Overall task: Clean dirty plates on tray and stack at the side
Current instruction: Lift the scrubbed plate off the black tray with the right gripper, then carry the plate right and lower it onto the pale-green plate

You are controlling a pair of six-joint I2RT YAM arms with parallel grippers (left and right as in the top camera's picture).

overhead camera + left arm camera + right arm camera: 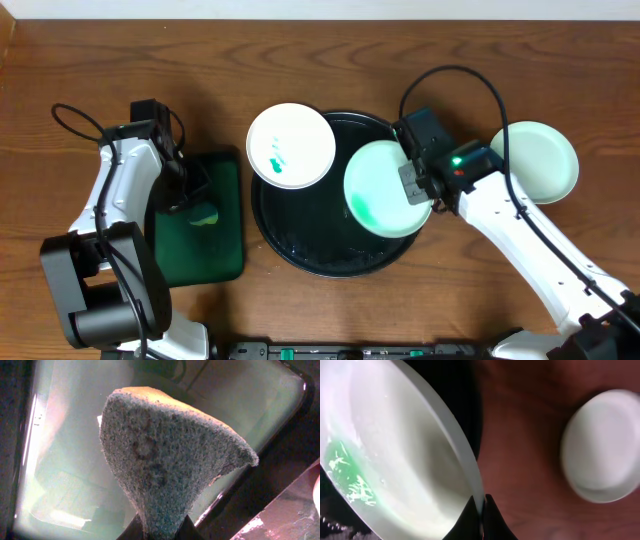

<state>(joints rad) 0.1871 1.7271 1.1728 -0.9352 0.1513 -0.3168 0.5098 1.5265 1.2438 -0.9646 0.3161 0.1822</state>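
Overhead view of the plates and the surrounding bench. The smeared plate (380,190), white with a green patch on its lower left, is held over the right half of the round black tray (300,235). The right gripper (415,186) is clenched on this plate's right rim; in the right wrist view the rim is pinched between the two fingers (470,520). The plate is held well above the tray floor.

The dotted plate (291,146), white with a few teal marks left of centre, sits at the tray's upper left and overlaps the raised rim there, partly over the table (330,60). The two plates are near each other but apart. The plain white plate (540,160) lies on the wood to the right, well clear of the tray and beyond the right arm.

To the left of the round tray, just beside it, lies a dark green rectangular tray (225,250). The left gripper (190,195) hangs over it, shut on a sponge (165,455). The left wrist view shows the sponge squeezed at its base and flaring outward above the tray's glossy floor.
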